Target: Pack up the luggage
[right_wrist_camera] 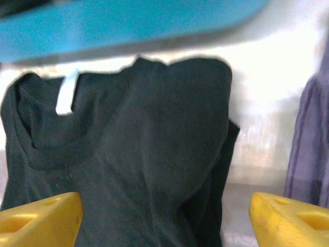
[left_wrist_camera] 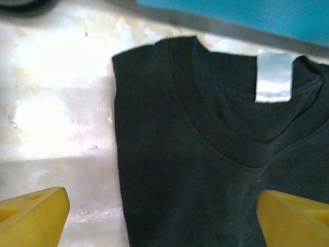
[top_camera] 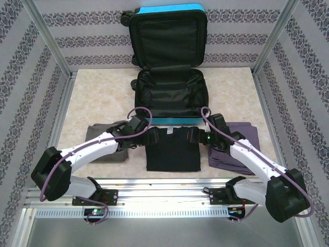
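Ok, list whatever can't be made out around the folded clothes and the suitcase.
Neck label of the black T-shirt, left wrist view: glare washes out any print.
Grey folded garment, top view: the left arm covers much of it.
Purple folded garment, top view: partly under the right arm.
Turquoise suitcase, right wrist view: blurred, cut by the top edge.

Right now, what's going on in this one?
Both arms reach for the folded black T-shirt, which lies in front of the open turquoise suitcase; no clothes are in it yet. The left gripper and right gripper are open at the shirt's collar-end corners. A grey garment and a purple garment lie on either side.
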Robot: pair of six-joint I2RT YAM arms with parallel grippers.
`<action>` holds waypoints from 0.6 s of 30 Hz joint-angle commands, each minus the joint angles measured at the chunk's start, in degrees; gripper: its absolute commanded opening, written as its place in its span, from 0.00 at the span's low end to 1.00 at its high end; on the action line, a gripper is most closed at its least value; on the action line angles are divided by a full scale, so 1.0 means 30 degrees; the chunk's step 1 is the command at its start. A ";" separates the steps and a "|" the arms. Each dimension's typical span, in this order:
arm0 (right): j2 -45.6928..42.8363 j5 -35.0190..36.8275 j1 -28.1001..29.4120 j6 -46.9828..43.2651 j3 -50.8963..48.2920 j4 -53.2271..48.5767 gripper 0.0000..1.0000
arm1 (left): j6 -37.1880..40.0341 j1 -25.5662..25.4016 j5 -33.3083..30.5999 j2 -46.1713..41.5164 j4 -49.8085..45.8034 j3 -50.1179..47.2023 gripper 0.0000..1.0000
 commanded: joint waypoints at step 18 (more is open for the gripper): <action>0.3110 -0.0272 0.1624 0.1890 -0.0665 0.0121 0.78 | -0.1062 -0.0513 0.3990 0.4214 0.1781 0.0490 0.90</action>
